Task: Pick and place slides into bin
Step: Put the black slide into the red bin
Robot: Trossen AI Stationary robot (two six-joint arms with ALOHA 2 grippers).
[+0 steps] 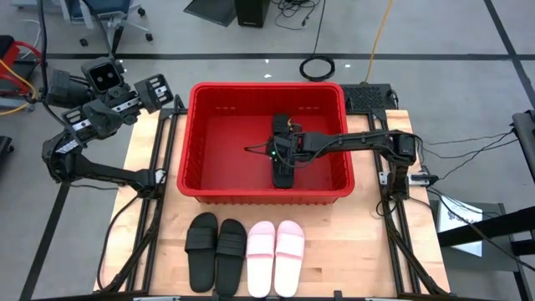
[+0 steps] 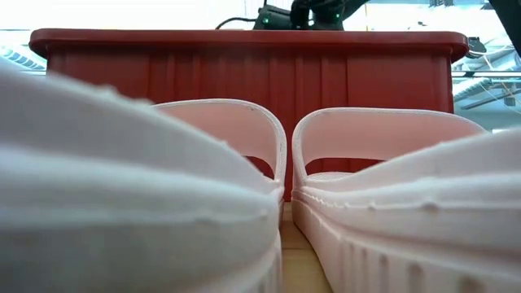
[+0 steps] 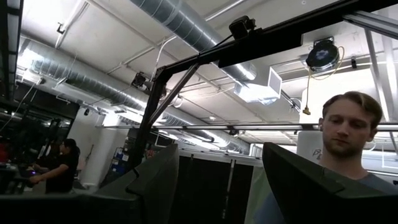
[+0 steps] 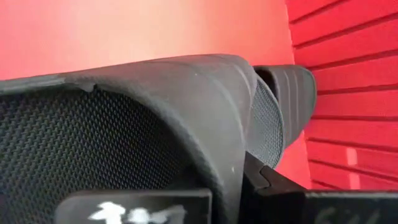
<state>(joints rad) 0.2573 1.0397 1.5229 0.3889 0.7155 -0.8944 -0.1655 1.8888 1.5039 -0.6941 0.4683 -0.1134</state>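
The red bin (image 1: 267,194) stands mid-table and shows behind the slides in the low view (image 2: 244,65). My right gripper (image 1: 282,159) reaches down inside it and is shut on a black slide (image 4: 155,124). A second black slide's end (image 4: 287,93) shows just beyond it, by the bin's ribbed wall. Two black slides (image 1: 216,252) and two pale pink slides (image 1: 276,257) lie soles down side by side on the table in front of the bin. The pink pair fills the low view (image 2: 366,155). My left gripper (image 1: 155,90) is open and empty, raised at the table's far left corner, fingers pointing up (image 3: 217,193). My right gripper holds the black slide by its wide strap (image 4: 236,155). One finger (image 4: 292,193) lies against the strap's edge and the other (image 4: 124,208) is on its other side. The fingers come from above, inside the bin. Whether the slide rests on the bin floor I cannot tell.
The bin's walls surround my right gripper with room on every side. The wooden table top (image 1: 150,242) lies bare left and right of the four slides. A person (image 3: 348,143) stands beyond the table in the left wrist view. Cables lie on the floor (image 1: 318,67).
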